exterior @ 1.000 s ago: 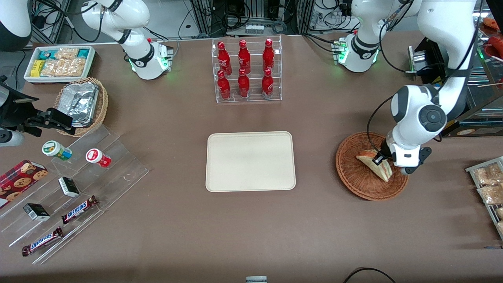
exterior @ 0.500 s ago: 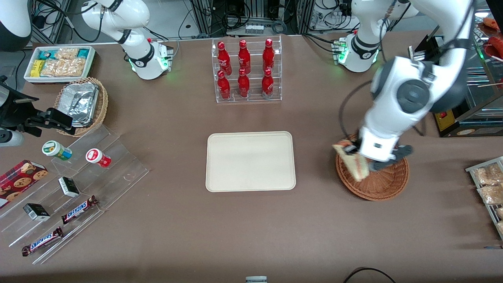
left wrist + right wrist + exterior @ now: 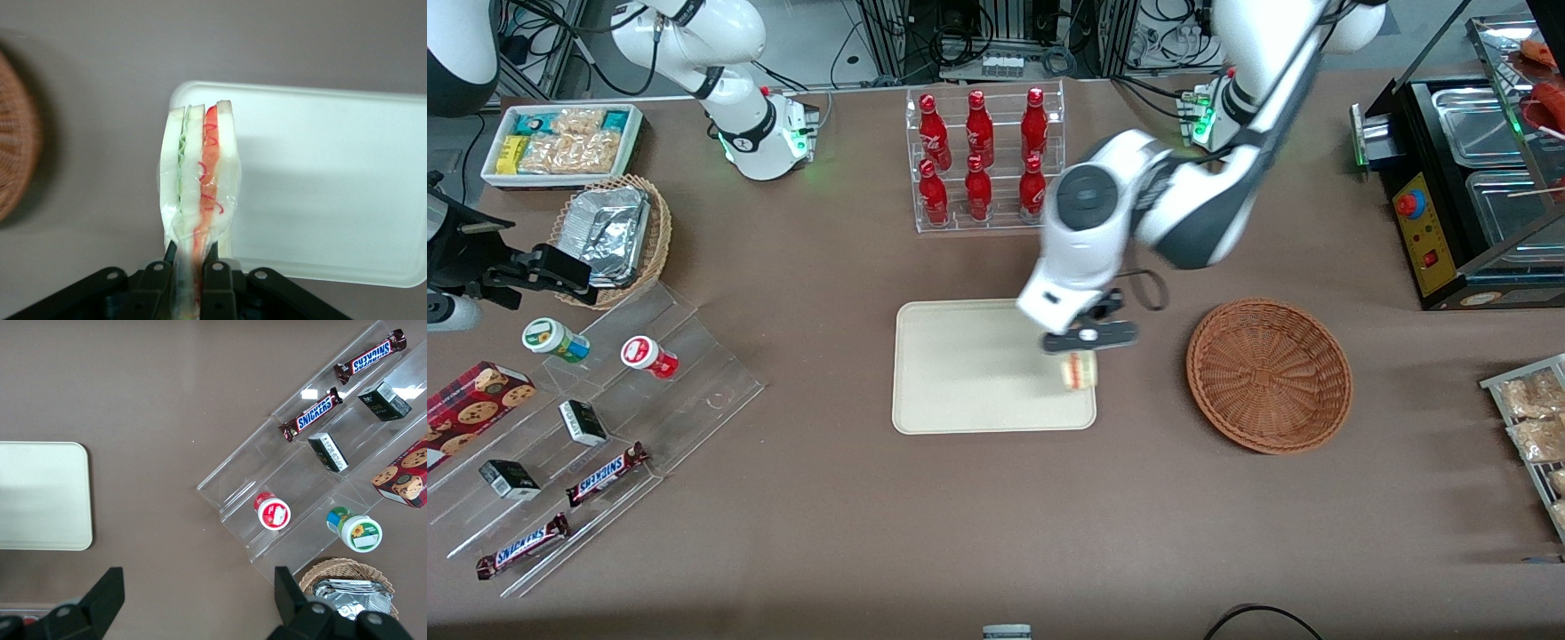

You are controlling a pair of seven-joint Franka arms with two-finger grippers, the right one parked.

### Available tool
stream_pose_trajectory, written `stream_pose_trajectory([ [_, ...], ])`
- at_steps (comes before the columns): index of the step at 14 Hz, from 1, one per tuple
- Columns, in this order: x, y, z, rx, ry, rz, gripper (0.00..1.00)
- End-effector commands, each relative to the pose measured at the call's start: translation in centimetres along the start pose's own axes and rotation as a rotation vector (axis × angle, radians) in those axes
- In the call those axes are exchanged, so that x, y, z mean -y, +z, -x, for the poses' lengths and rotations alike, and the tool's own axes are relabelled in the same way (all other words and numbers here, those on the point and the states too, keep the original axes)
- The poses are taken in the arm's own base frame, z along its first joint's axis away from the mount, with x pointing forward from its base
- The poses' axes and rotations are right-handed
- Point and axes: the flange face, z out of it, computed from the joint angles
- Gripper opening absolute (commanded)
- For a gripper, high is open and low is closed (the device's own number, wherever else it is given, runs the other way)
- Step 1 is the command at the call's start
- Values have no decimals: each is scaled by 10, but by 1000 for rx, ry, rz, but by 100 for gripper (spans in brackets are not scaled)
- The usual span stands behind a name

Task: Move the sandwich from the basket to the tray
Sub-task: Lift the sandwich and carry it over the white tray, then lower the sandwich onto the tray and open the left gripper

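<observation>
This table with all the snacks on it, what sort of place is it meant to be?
Probably a lab mock-up of a convenience-store counter: red bottles in a clear rack, chocolate bars on clear stepped shelves, cables at the table's edge. The hand holds a wrapped triangular sandwich over the cream-white rectangular tray.

Cream tray [image 3: 960, 373]; reddish-brown, seemingly woven basket [image 3: 1268, 375].

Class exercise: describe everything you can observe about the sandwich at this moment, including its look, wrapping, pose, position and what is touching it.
The sandwich is a wedge of pale white bread with a green layer and a red-orange layer showing on its cut edge, wrapped in clear film that crinkles near the grip. The gripper is shut on it, pinching one end, so it hangs on edge in the air. It is over the tray, at the edge nearest the basket, which is empty. Nothing but the fingers touches it.
</observation>
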Motion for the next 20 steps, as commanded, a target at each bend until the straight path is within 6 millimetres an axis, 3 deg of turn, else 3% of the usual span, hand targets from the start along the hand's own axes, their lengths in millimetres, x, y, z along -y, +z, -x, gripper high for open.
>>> stream_pose_trajectory([
  [1,-50,31,6,-4,30,-21,0],
  [6,-88,73,17,-48,20,8,0],
  [10,-95,108,15,-58,21,29,0],
  [13,-98,121,13,-63,15,54,0],
  [14,-98,121,13,-64,16,59,31],
  [15,-97,122,12,-65,26,57,93],
  [16,-97,115,10,-72,26,60,100],
  [17,-94,104,7,-79,20,62,100],
  [19,-83,56,4,-96,-7,55,100],
  [20,-68,26,-2,-96,-30,35,100],
])
